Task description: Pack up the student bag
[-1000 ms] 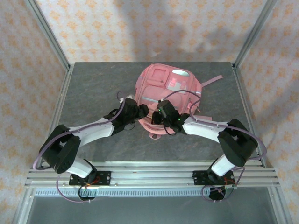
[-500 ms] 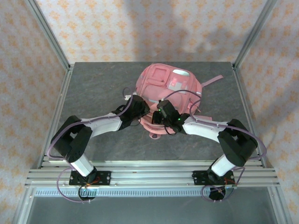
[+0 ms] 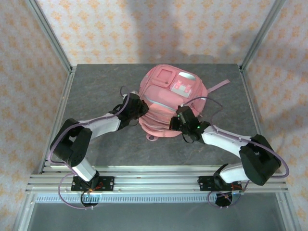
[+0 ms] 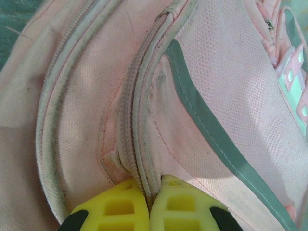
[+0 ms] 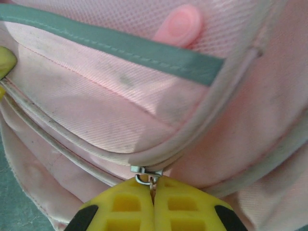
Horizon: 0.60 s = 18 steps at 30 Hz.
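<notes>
Zip work on the large pink fabric student bag (image 3: 168,96), lying mid-frame on the grey tabletop (image 3: 96,86): left gripper (image 4: 150,204) clenched on its zip seam (image 4: 126,125), right gripper (image 5: 154,204) pinching the small metal zip pull (image 5: 144,175), so I'd judge packing nearly finished, only zipping shut left.

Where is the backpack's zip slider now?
Right wrist view, bottom centre: the zip slider sits at the jaws of the right gripper, on the backpack seam under the grey trim.

There is one student bag (image 3: 169,98) on one surface (image 3: 96,86). Two robot arms are present, one ending in the left hand (image 4: 149,208) and the other in the right hand (image 5: 154,204). Each has two yellow fingers (image 4: 113,211).
</notes>
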Motion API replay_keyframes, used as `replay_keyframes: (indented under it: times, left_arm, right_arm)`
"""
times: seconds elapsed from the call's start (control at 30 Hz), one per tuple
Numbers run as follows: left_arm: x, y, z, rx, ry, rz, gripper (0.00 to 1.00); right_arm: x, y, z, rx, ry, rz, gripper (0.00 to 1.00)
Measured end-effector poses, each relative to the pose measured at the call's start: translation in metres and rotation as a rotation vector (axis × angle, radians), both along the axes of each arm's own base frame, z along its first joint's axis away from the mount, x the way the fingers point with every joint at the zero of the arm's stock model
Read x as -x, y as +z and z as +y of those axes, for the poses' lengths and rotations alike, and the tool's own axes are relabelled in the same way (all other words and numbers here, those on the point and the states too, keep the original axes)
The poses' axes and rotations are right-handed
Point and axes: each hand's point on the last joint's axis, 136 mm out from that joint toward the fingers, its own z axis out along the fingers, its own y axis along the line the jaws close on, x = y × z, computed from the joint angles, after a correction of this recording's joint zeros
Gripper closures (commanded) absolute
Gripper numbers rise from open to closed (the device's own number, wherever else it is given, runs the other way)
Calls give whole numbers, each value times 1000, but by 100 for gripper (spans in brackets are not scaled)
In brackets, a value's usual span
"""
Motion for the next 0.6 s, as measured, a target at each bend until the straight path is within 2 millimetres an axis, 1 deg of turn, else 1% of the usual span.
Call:
replay_keyframes:
  times: [0.1,0.2,0.23,0.27,0.33,0.4,0.43,0.47,0.53,0.6]
  left_arm:
    - [-3,3,2,-16,-16,4,100]
    - [-12,11,9,-49,-13,6,100]
    - [-18,13,13,-58,-3,4,90]
    - [-23,17,19,-68,8,-2,75]
    - [-33,24,29,-86,36,-20,55]
    - [-38,32,36,-92,58,-41,49]
    - [-39,34,39,-93,66,-46,46]
    - [-37,36,40,-91,72,-49,45]
    - [-28,39,37,-85,68,-53,45]
    - [-12,36,30,-80,49,-48,44]
  right_arm:
    - [1,2,5,-10,15,-5,100]
    - [-1,3,19,-2,36,-5,100]
    - [-3,3,26,2,46,-4,100]
    - [-5,3,36,3,60,-4,100]
    - [-7,3,53,-1,87,-1,100]
    - [-9,3,67,-9,111,2,100]
    - [-9,3,72,-15,120,4,100]
    - [-9,2,76,-20,128,7,100]
    - [-10,0,79,-24,136,14,100]
    - [-10,-3,80,-21,139,21,100]
